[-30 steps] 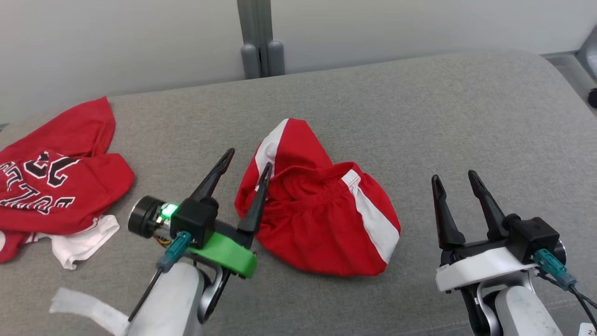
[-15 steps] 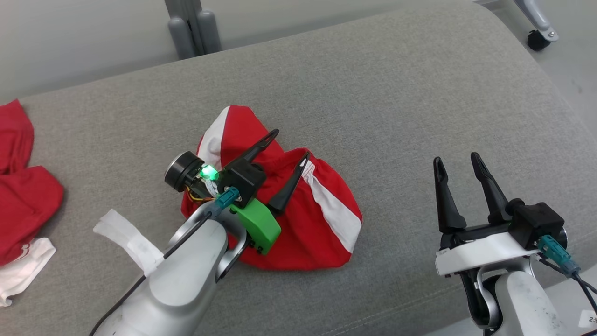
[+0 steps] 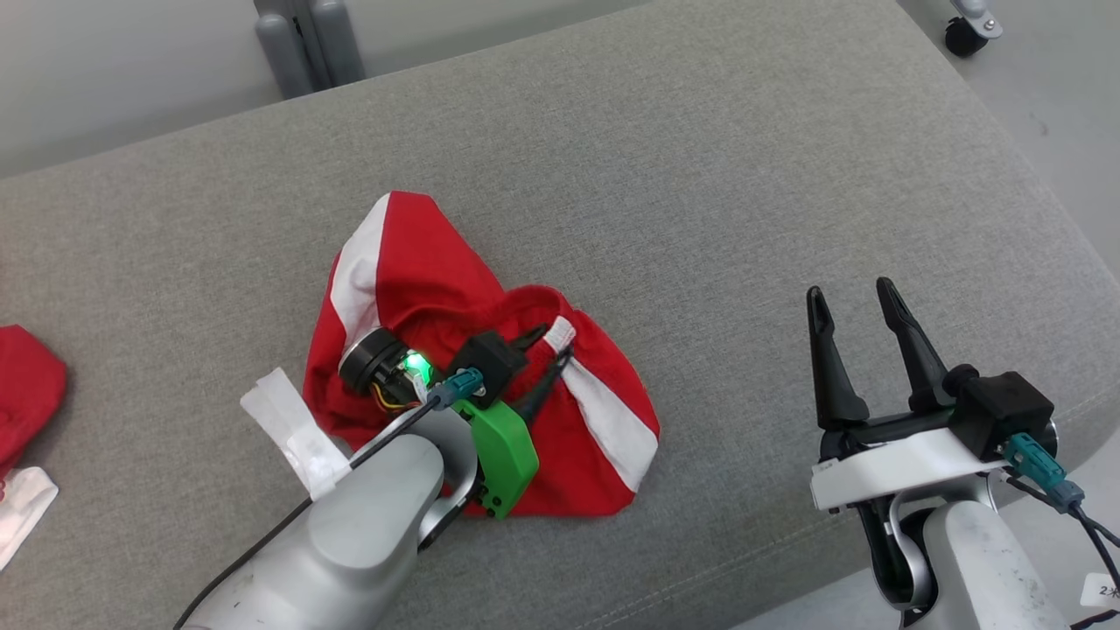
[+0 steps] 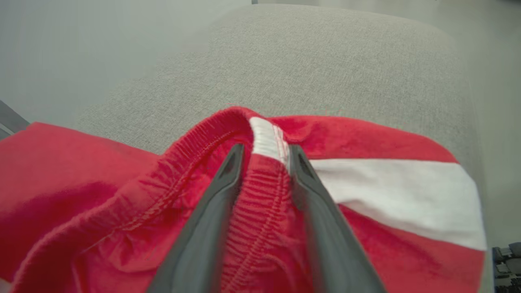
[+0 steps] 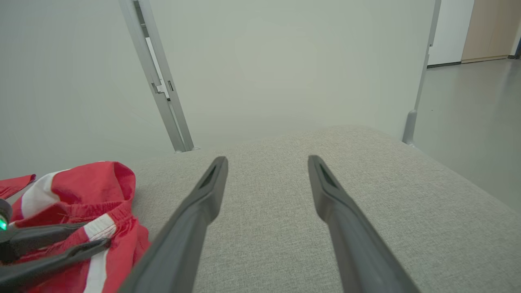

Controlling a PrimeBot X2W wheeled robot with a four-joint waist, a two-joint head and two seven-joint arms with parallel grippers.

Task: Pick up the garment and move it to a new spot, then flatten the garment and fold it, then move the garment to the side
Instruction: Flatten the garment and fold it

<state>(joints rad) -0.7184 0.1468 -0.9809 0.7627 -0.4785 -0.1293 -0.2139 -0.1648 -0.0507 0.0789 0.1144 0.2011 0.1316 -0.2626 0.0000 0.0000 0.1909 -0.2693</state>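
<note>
The garment point(image 3: 411, 262) is a pair of red shorts with white side stripes, lying crumpled on the grey cushioned surface point(image 3: 700, 175). My left gripper point(image 3: 551, 344) is down on its elastic waistband where the white stripe ends. In the left wrist view the two fingers have closed in on a raised fold of the waistband point(image 4: 266, 134), with cloth filling the gap between the tips of the left gripper point(image 4: 266, 148). My right gripper point(image 3: 849, 290) hovers open to the right of the shorts with nothing between its fingers point(image 5: 203, 203). The garment point(image 5: 77, 183) lies at that view's lower left.
Another red garment point(image 3: 26, 385) and a white cloth point(image 3: 22, 516) lie at the far left edge. A grey post point(image 3: 306, 44) stands behind the surface. The surface's rounded right edge drops to the floor, where a caster wheel point(image 3: 962, 35) shows. Bare grey fabric lies right of the shorts.
The head camera has swung right. My left gripper has moved from beside the shorts onto their waistband and narrowed its fingers around it. The right gripper has stayed open.
</note>
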